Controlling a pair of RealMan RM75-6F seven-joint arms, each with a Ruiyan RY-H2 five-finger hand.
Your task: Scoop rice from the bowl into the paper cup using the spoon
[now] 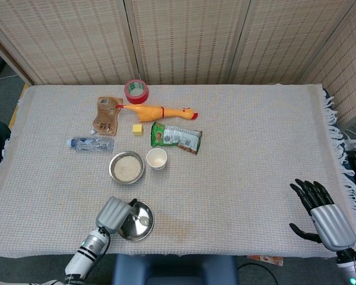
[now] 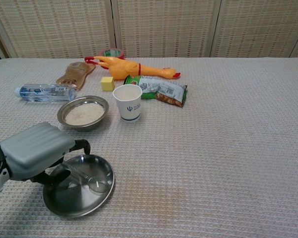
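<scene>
A steel bowl of rice sits left of centre, and the white paper cup stands upright just to its right. Near the front edge lies an empty steel plate. The spoon lies in that plate, its bowl resting on the metal. My left hand hovers over the plate's left side with fingers curled, and the spoon's handle runs in under them; a grip cannot be made out. My right hand hangs far right over the table's front corner, fingers spread, holding nothing.
Behind the bowl are a water bottle, a brown pouch, a rubber chicken, a red tape roll, a yellow cube and a green snack bag. The cloth-covered table stretches to the right.
</scene>
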